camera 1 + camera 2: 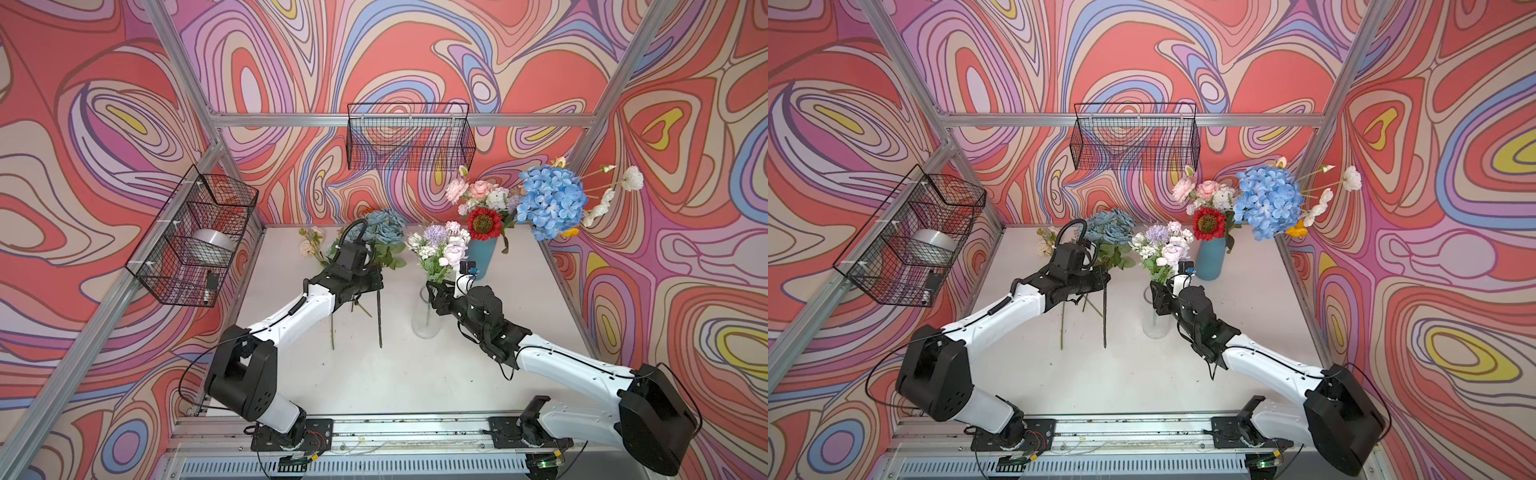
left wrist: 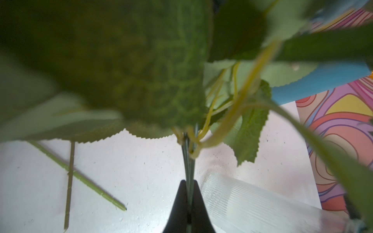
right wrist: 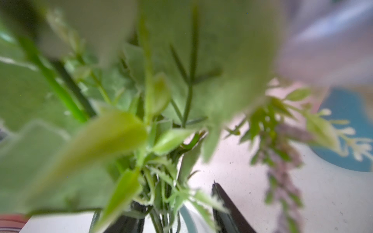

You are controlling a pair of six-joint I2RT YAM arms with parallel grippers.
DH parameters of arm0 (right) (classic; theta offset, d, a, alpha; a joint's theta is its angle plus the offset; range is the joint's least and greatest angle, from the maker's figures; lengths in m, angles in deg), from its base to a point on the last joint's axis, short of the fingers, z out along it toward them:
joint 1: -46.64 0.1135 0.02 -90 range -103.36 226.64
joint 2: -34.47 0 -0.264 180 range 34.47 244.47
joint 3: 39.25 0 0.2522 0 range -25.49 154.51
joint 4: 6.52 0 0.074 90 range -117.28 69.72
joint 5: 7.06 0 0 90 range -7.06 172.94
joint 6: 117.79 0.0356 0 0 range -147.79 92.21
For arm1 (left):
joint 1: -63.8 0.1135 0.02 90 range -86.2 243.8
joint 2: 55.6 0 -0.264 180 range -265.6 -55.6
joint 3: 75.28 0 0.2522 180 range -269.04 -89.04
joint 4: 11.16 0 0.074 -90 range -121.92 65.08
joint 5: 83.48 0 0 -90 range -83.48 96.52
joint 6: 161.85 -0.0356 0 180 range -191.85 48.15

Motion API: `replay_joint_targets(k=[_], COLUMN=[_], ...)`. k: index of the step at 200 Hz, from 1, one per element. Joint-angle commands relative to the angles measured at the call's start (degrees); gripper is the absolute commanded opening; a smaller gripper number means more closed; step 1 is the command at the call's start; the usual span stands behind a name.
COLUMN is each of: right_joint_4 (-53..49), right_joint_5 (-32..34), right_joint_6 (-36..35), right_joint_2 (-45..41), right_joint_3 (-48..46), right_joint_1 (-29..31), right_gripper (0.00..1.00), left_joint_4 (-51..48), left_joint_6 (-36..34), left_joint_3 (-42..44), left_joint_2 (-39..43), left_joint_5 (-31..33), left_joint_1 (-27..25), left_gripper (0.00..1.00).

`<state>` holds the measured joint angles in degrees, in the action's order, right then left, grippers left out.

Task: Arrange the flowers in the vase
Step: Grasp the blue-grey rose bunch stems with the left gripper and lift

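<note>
White table (image 1: 415, 374) within swirl-patterned walls (image 1: 124, 124). Your left claw (image 2: 189, 183) was clamped on the dark stem of the dusty-blue roses (image 1: 382, 226), beside the clear vase (image 1: 424, 320) but apart from it. Your right claw (image 1: 434, 291) stood half-spread about the lilac-white sprays (image 1: 440, 245) at that vase's mouth; whether it gripped could not be told. Behind, the hydrangea (image 1: 550, 203) and red sunflower (image 1: 484, 224) stood in the blue vase (image 1: 482, 255).

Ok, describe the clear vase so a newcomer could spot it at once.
Start at the white table and look to its middle. The glass vase stands there, a lilac-white bunch rising from it. Unlike the blue vase behind it, it is clear and ribbed.
</note>
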<state>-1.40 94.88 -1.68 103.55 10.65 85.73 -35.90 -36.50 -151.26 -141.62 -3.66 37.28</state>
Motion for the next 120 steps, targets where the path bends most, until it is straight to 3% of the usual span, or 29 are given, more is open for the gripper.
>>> replay_joint_targets(k=[1, 65, 120], right_joint_4=[2.28, 2.74, 1.02], right_joint_5=[3.19, 4.84, 5.44], right_joint_6=[3.39, 5.32, 7.38], right_joint_2=[-0.02, -0.90, -1.60], right_joint_3=[0.75, 0.17, 0.34], right_joint_1=[0.11, 0.12, 0.11], right_gripper=[0.53, 0.53, 0.53], left_joint_4=[3.15, 6.87, 21.67], left_joint_6=[4.20, 11.05, 2.68], left_joint_3=[1.76, 3.64, 0.76], left_joint_2=[6.37, 20.11, 20.18], left_joint_5=[3.16, 10.44, 14.18], left_joint_1=[0.05, -0.48, -6.61], left_gripper=[0.00, 0.00, 0.00])
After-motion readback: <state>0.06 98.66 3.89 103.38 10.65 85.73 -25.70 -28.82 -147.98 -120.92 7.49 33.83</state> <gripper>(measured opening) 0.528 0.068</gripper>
